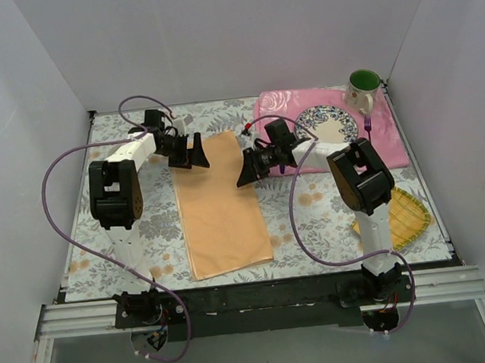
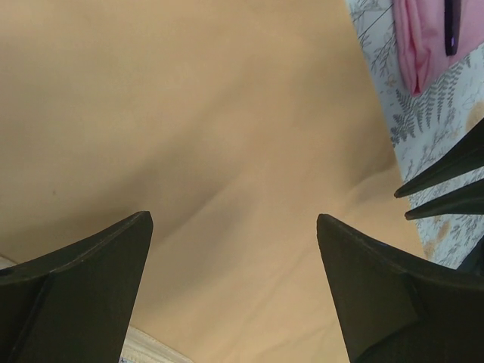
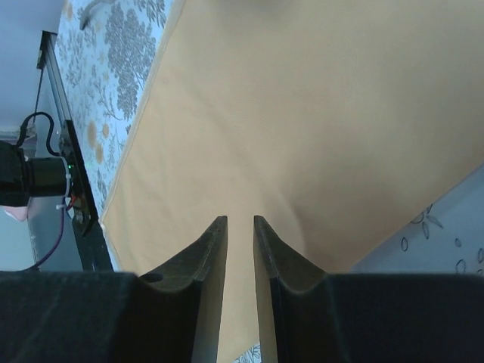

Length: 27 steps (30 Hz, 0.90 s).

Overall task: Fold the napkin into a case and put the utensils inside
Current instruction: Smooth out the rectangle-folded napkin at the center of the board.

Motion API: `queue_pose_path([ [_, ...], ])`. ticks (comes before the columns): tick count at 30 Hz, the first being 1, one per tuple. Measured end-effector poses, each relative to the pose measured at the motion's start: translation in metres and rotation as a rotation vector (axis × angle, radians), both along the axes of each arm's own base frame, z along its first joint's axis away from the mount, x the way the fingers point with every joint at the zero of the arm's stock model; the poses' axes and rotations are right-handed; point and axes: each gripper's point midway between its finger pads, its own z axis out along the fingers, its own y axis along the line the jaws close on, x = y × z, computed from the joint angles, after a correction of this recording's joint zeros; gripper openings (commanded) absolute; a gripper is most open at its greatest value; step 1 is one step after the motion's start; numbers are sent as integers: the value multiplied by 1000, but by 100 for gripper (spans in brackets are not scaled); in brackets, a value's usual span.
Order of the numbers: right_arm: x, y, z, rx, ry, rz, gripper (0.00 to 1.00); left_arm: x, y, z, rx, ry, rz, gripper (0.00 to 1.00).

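The peach-orange napkin point(image 1: 219, 205) lies folded into a long rectangle in the middle of the table. My left gripper point(image 1: 191, 152) hovers open over its far left corner, jaws wide above the cloth point(image 2: 234, 219). At the napkin's far right edge is my right gripper point(image 1: 251, 168). Its jaws point(image 3: 240, 219) are drawn in to a narrow gap with napkin cloth showing in it, and I cannot tell whether they grip it. The purple fork point(image 1: 367, 124) lies on the pink placemat right of the plate. The dark knife point(image 2: 451, 26) lies on the placemat's left part.
A pink floral placemat point(image 1: 278, 106) at the back right carries a patterned plate point(image 1: 309, 120) and a green-lined mug point(image 1: 363, 86). A yellow woven mat point(image 1: 407, 218) lies at the right, beside the right arm. White walls close in three sides.
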Motion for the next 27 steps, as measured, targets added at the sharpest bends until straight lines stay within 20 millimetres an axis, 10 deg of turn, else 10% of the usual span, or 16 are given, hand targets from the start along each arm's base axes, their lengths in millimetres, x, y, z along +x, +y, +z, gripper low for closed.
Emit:
queue_pose_path([
  [7,-44,-14,-40,-61,116,19,24,-18,5,-15,24,47,-17,89],
  [18,-114,-25,-40,-84,158,100,25,-45,7,-5,20,57,-35,88],
  [27,-97,-10,15,-21,33,142,36,-48,2,34,-39,-15,-39,87],
])
